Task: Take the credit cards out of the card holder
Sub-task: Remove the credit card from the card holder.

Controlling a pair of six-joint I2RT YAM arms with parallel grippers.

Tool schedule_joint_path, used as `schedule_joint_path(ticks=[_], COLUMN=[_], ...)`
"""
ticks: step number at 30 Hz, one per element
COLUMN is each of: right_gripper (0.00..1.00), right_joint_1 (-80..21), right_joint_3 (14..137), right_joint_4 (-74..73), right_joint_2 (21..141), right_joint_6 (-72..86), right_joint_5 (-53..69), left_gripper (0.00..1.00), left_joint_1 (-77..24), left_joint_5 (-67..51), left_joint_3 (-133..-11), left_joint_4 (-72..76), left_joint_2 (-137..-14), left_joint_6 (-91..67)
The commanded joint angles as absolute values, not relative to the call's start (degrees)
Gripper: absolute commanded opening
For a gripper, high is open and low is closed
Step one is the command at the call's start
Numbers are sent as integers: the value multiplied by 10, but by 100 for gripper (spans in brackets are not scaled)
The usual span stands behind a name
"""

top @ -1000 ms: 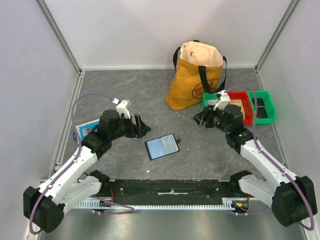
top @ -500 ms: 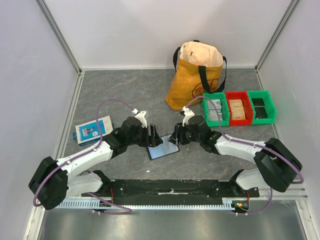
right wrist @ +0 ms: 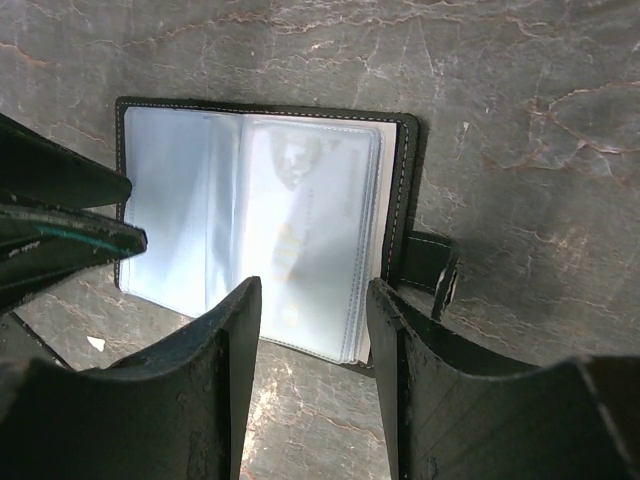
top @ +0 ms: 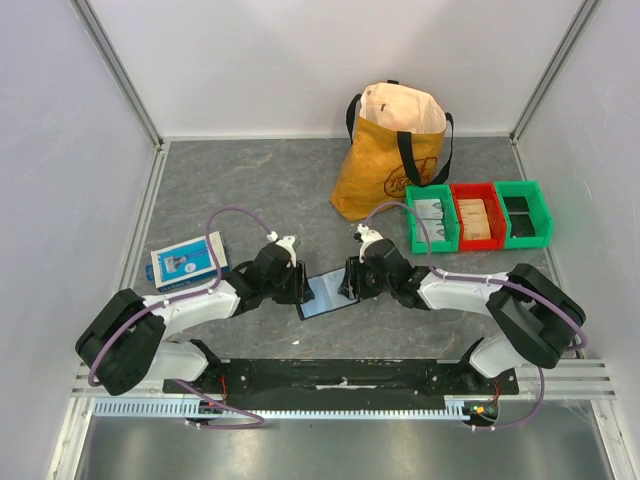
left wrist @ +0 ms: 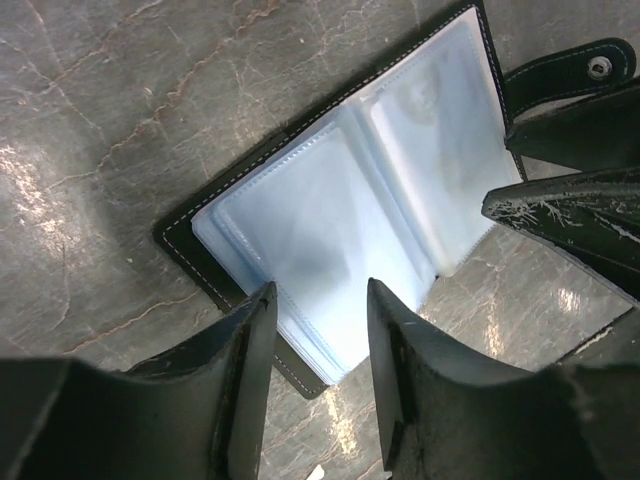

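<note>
Card holder (top: 328, 292): open on desk (top: 260, 190), credit cards (right wrist: 310, 230) in its sleeves (left wrist: 330, 230).
Left hand (left wrist: 322, 300): parted, empty, at its left edge.
Right hand (right wrist: 312, 295): parted, empty, at its right edge.
Risk: pinching slick sleeve film likely drags it along, cards staying inside.

Credit cards (right wrist: 310, 230) blurred behind cloudy sleeves (right wrist: 180, 210) (count unclear)
</note>
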State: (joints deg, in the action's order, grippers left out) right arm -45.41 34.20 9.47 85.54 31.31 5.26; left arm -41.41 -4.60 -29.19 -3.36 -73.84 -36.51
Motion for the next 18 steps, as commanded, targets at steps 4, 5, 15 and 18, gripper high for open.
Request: schedule_joint_path(ticks=[4,5,15,18], right_gripper=[51,49,31,31], right_joint_1=[-462,-462,-464,-468], right_joint_3=[364,363,368,380], right_joint_4=[89,93,125,127], right_joint_2=[870,870,832,819], right_joint_6=[306,308,314,311], right_joint_5=[42,45,86,108], left_gripper=[41,39,35,35], left_joint_1=[-425,-425,-432,-433], left_joint_5=[-40,-40,-37,-40], left_joint_3=[-280,-279,-270,-269], left_joint_4=[-11,-11,-9,-8], left_joint_2=[-776,-778,-761,-757], left_joint_6=[-381,-382,-389,-395])
